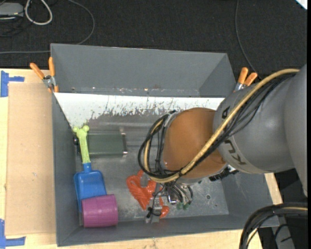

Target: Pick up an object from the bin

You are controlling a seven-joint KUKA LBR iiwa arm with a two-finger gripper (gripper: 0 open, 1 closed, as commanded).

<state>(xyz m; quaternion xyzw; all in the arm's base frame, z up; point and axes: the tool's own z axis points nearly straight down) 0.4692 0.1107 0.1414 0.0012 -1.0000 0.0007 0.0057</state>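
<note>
Near the bin's (145, 71) front wall, the hand (165, 202) sits low beside 1 orange rubbery toy (139, 190), which lies slantwise just off its side toward the blue scoop (88, 183); whether the hand is wide or narrow cannot be told.

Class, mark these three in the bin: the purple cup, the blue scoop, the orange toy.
purple cup (99, 210), camera view, middle of its side.
blue scoop (88, 183), camera view, its blue blade.
orange toy (139, 190), camera view, its left part.
</note>
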